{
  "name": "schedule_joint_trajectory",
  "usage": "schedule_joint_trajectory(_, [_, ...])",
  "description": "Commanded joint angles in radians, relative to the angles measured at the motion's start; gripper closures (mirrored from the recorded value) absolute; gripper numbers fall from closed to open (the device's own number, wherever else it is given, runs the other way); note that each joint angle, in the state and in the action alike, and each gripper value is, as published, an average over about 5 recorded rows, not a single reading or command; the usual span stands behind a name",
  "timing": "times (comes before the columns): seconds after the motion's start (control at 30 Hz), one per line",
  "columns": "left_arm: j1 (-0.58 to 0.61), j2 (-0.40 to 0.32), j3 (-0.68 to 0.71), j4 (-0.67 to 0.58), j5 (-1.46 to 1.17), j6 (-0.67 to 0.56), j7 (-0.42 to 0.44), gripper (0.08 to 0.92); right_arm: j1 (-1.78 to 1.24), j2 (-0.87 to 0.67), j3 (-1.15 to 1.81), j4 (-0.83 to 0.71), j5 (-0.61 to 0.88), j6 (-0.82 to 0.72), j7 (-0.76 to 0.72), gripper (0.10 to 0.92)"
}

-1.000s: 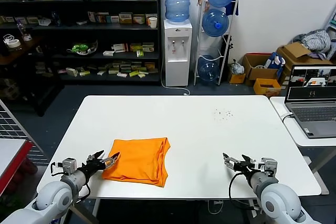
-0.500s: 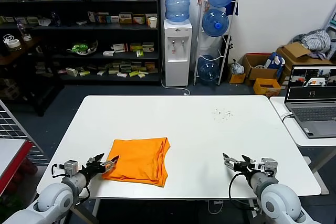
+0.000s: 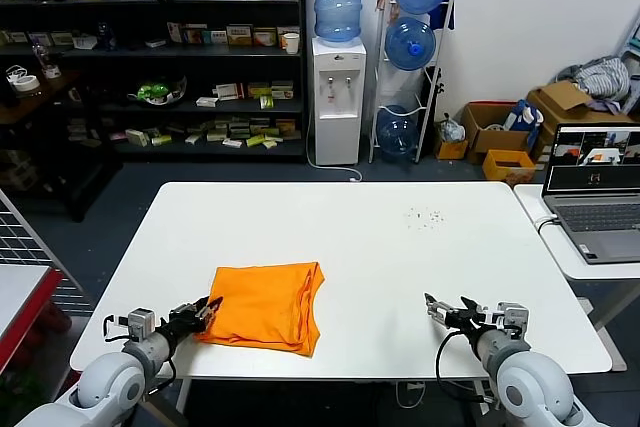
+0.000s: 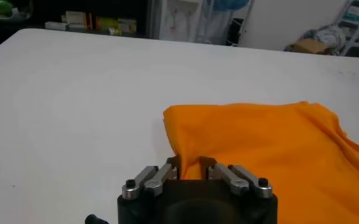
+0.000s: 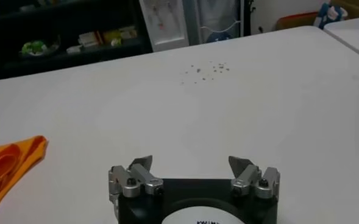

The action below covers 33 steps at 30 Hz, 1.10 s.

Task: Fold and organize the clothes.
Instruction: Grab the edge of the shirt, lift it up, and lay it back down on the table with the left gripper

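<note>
Honestly this looks mostly done already. The orange T-shirt (image 3: 265, 306) is folded into a compact, roughly square bundle lying flat on the white table (image 3: 400, 247), close to the near edge and toward the near left corner. No lettering shows, so I can't say which face is up. Its long axis, as far as it has one, runs roughly along the near edge, with the layered, rumpled folds on the side toward the table's middle. The left gripper (image 4: 190, 170) has its jaws closing on the bundle's left edge, about midway along, so I'd guess one more fold or a tidy-up shift is left. The right gripper (image 5: 191, 163) sits idle at the near edge toward the right corner, jaws spread, holding nothing.
</note>
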Motion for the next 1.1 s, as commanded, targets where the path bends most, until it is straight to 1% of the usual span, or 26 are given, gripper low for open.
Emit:
schedule_joint_trajectory(0.03, [0.003,-0.001,-0.002,-0.024,-0.001,0.004,-0.007,0.744,-0.001,0.000,0.001,0.002,0.000,0.001,0.001,0.203])
schedule_joint_trajectory(0.17, [0.009,-0.004,-0.013,-0.057,-0.005,0.005,-0.025,0.855,-0.001,0.003,0.002,0.000,-0.001,0.003,0.000,0.203])
schedule_joint_trajectory(0.27, [0.019,-0.009,-0.033,-0.105,0.011,0.013,-0.057,0.900,-0.001,0.005,0.002,-0.001,-0.002,0.006,-0.001,0.203])
schedule_joint_trajectory(0.4, [0.050,-0.019,-0.084,-0.218,0.058,0.068,-0.137,0.906,0.005,0.008,0.003,-0.009,-0.003,0.011,-0.005,0.203])
schedule_joint_trajectory(0.53, [0.110,-0.032,-0.180,-0.334,0.082,0.152,-0.234,0.906,0.013,0.015,0.001,-0.018,-0.006,0.016,-0.013,0.203])
schedule_joint_trajectory(0.6, [0.144,-0.028,-0.228,-0.374,0.101,0.178,-0.256,0.906,0.018,0.017,-0.002,-0.021,-0.009,0.020,-0.019,0.203])
schedule_joint_trajectory(0.67, [0.178,-0.017,-0.273,-0.397,0.127,0.188,-0.259,0.906,0.023,0.018,-0.005,-0.022,-0.014,0.025,-0.026,0.203])
schedule_joint_trajectory(0.87, [0.262,0.037,-0.402,-0.378,0.178,0.195,-0.239,0.906,0.036,0.013,0.001,-0.004,-0.058,0.044,-0.054,0.203])
schedule_joint_trajectory(0.97, [0.288,0.074,-0.455,-0.341,0.194,0.188,-0.217,0.906,0.032,0.007,0.019,0.019,-0.091,0.057,-0.067,0.203])
schedule_joint_trajectory(1.1, [0.293,0.148,-0.502,-0.263,0.191,0.165,-0.176,0.906,0.014,-0.003,0.050,0.059,-0.109,0.066,-0.077,0.203])
